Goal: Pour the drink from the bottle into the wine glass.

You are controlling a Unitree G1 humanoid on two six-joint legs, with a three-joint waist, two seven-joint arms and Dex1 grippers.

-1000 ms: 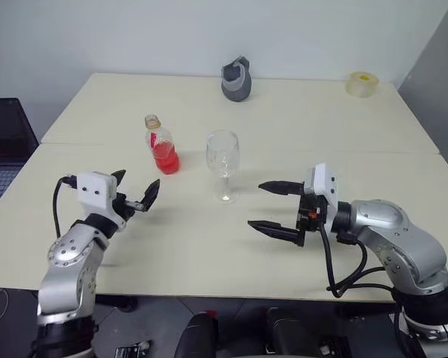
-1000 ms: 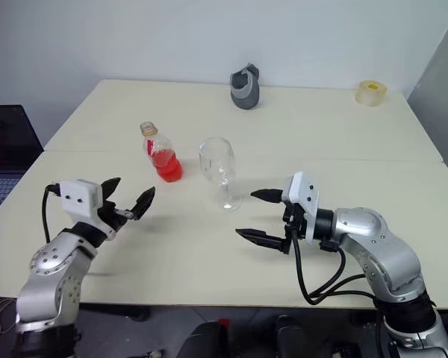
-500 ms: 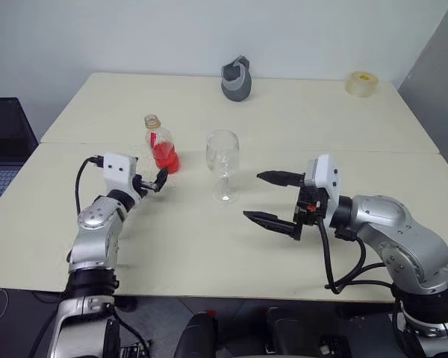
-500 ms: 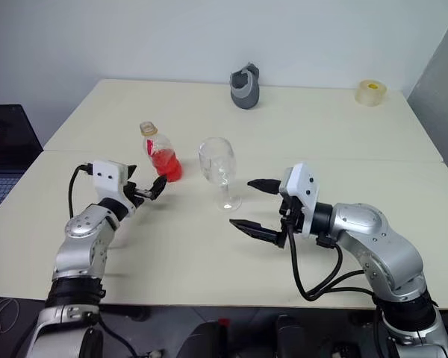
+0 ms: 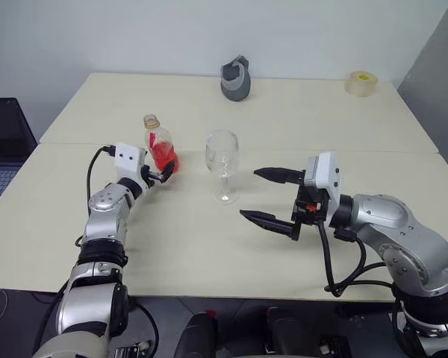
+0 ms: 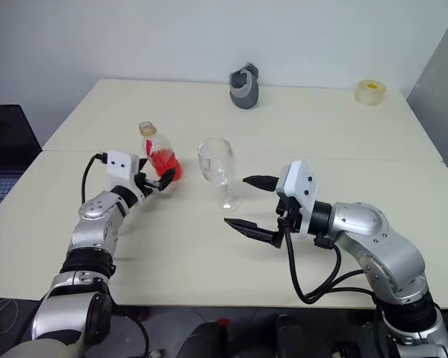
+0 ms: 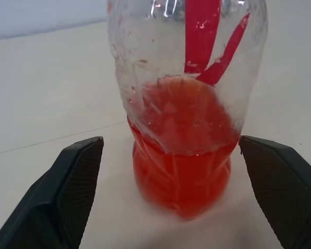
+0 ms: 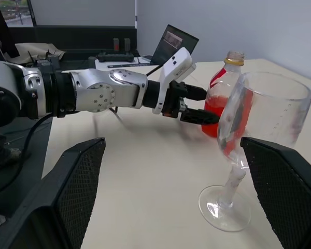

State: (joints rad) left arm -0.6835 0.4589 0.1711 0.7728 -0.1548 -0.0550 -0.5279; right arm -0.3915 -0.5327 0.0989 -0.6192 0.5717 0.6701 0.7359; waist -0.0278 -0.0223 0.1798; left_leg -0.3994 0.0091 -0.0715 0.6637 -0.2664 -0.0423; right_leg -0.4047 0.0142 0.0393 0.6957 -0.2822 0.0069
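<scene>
In your head view, the bottle (image 5: 160,146) stands on the table (image 5: 209,246) left of the wine glass (image 5: 222,165), with the left gripper (image 5: 163,173) spread around its base for a grasp. Your left wrist view shows the drink (image 7: 182,155) centred between unclosed jaws. Your right wrist view faces the glass, right gripper (image 5: 271,200) spread wide, apparently waiting.

a pale cream table (image 5: 209,246) made of two tops pushed together, with a seam running across. a grey jug-like object (image 5: 236,79) stands near the far edge. a roll of yellowish tape (image 5: 362,83) lies at the far right corner. an open laptop (image 5: 0,145) sits off the table's left side.
</scene>
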